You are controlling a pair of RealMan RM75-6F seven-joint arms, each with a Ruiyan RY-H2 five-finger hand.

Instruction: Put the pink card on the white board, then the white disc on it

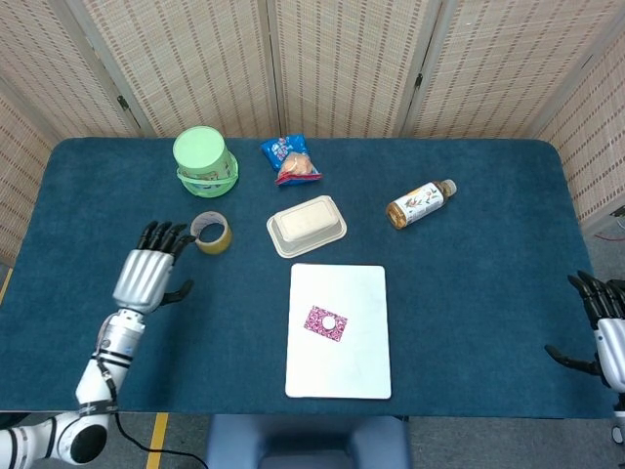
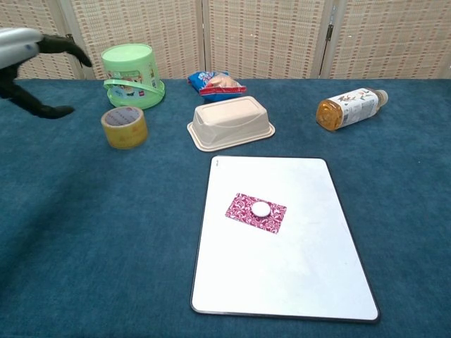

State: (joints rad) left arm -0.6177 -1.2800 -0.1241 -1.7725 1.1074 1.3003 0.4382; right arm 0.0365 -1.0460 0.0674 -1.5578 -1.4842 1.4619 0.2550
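**Card and disc on the board, both hands empty**

I see the white board (image 1: 339, 331) lying near the front edge of the surface (image 1: 469, 254). The pink card (image 2: 256, 212) sits on its middle, with the white disc (image 2: 261, 208) on top of the card. My left hand (image 1: 148, 277) hovers well to the left beside the tape roll (image 1: 210, 233), fingers spread, holding nothing. My right hand (image 1: 601, 322) is at the far right edge, fingers apart, empty.

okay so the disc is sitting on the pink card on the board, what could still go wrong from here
Little, it seems. The white disc lies loose on the pink card, so a bump to the white board might shift both. The left hand hangs open beside the tape roll and could knock it if it swings that way.
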